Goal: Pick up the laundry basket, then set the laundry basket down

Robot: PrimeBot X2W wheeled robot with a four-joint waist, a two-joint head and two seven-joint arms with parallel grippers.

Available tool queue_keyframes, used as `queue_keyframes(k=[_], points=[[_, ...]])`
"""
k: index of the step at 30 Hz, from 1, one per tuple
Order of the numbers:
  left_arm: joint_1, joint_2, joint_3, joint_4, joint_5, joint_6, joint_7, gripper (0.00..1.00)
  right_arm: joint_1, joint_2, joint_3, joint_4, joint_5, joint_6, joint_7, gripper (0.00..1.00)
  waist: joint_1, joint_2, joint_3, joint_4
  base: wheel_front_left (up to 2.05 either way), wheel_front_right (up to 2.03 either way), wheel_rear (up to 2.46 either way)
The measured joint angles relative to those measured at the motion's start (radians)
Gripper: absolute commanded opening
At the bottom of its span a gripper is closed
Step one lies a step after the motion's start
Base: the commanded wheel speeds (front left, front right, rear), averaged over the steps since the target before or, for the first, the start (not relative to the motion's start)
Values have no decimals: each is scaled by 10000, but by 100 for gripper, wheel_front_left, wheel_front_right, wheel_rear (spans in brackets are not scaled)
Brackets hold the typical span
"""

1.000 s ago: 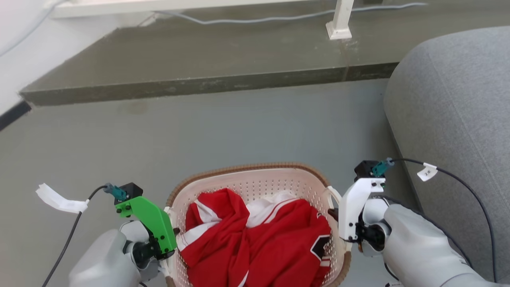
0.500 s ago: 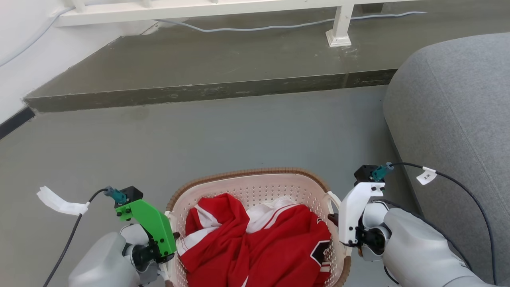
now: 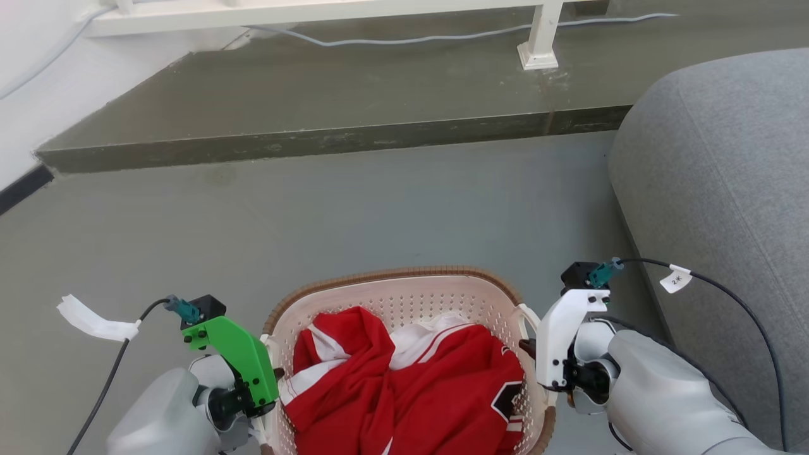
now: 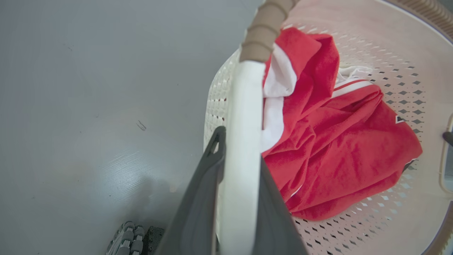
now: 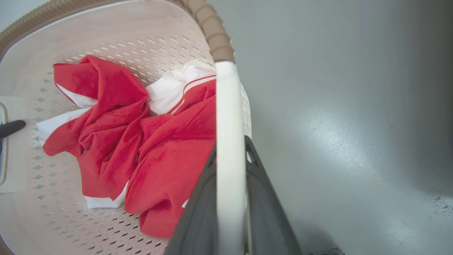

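Two tools clamped on one laundry basket [image 3: 392, 275], low at the near edge of a grey floor [image 3: 379, 202]. Beyond the basket, a darker raised step [image 3: 316, 95] across the far side, with a white railing post [image 3: 540, 38] and a pale cable [image 3: 411, 39] on it. At the right, the rounded grey bulk of a sofa [image 3: 714, 158]. Inside the basket, a crumpled red-and-white garment [image 3: 404, 385].

Reaches in from both sides, forearms low and angled inward. Left tool [image 4: 240, 148] clenched on the white left handle [image 4: 244, 106], one dark finger on either side of it. Right tool [image 5: 230, 152] clenched likewise on the right handle [image 5: 228, 106]. Basket on the floor or just off it: cannot tell.

Against half a second ago, next to nothing altered: same grasp, same place between the arms. Against a second ago, whole head view shifted slightly, so camera motion, not the basket's.
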Motion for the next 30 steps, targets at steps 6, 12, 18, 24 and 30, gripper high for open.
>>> queue_keyframes(k=[6, 12, 18, 24, 30], points=[[-2, 31, -17, -35, -50, 0, -15, 0, -18, 2, 50, 2, 65, 0, -15, 0, 0, 0, 99, 7, 0, 0, 0], [-2, 42, -65, -35, -92, 0, -61, 0, -28, 0, 117, 2, 90, 0, -96, 0, 1, 0, 148, -7, 0, 0, 0], [-23, 73, -102, -63, -119, 0, -153, 0, -137, 0, 163, 2, 105, 0, -134, 0, 0, 0, 300, -33, 0, 0, 0], [-222, 82, -205, -77, -107, 0, -447, 0, -383, 4, 173, 75, 102, 0, -360, 0, 0, 0, 633, -58, 0, 0, 0], [-600, 98, -259, -61, 119, -4, -865, 0, -733, 6, 188, 79, 67, 0, -721, 0, 0, 0, 1142, -59, 0, 0, 0]])
